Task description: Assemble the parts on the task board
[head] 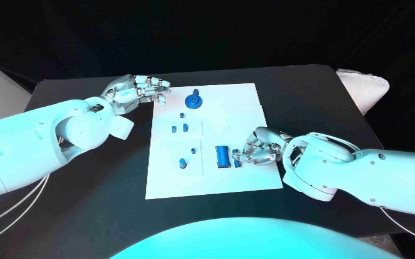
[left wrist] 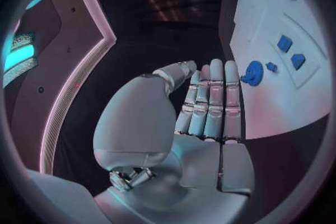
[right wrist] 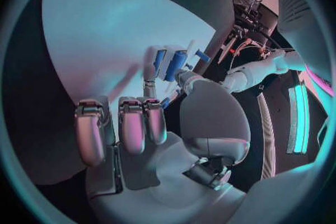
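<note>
Task board [head: 226,100] mid-desk [head: 78,208], parts mostly loose: gear [head: 195,101] far end, blue cylinder [head: 223,156] near edge. Right hand [head: 258,149] fingers curled above small piece [head: 237,157] beside it; left hand [head: 138,91] fingers together, holding nothing.

Left hand [head: 138,91]: held open, silver fingers [left wrist: 213,95] extended side by side.
Right hand [head: 259,148]: fingers [right wrist: 133,123] curled, a small blue part [right wrist: 175,64] below them.

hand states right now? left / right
Left hand: open, holding nothing, at the board's far left corner.
Right hand: fingers curled above a small blue part beside the blue cylinder.
</note>
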